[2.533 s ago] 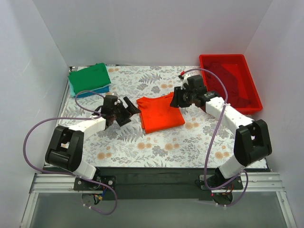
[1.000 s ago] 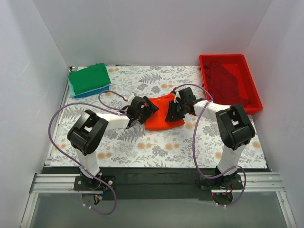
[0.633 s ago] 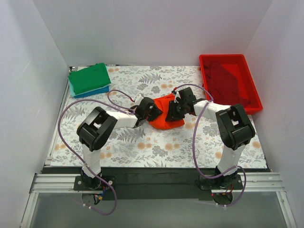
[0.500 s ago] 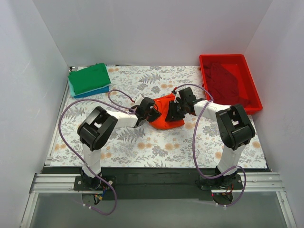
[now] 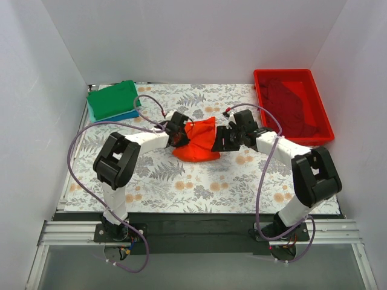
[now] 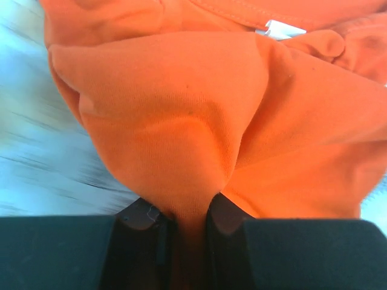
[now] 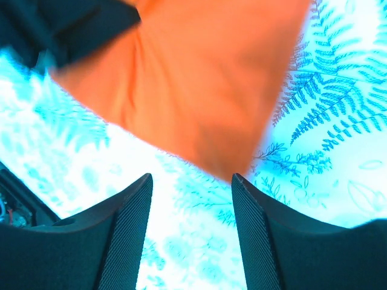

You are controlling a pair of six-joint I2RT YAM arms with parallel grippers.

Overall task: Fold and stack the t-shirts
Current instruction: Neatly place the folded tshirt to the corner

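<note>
A bright orange-red t-shirt (image 5: 196, 142) hangs bunched over the middle of the floral table. My left gripper (image 5: 179, 134) is shut on its left edge; in the left wrist view a fold of the orange cloth (image 6: 181, 139) is pinched between the black fingers (image 6: 140, 225). My right gripper (image 5: 220, 142) stands open just right of the shirt, with nothing between its fingers (image 7: 134, 211); the orange shirt (image 7: 199, 90) lies just ahead of them. Folded green (image 5: 113, 99) and blue (image 5: 124, 115) t-shirts are stacked at the far left. A dark red shirt (image 5: 287, 99) lies in the red bin.
The red plastic bin (image 5: 323, 118) sits at the far right corner. White walls enclose the table on three sides. Purple cables loop from both arms over the table's front half.
My left gripper closed on the shirt's left edge and pulled it leftward, bunching the cloth. My right gripper opened, let go of the shirt and drew back to the right.
</note>
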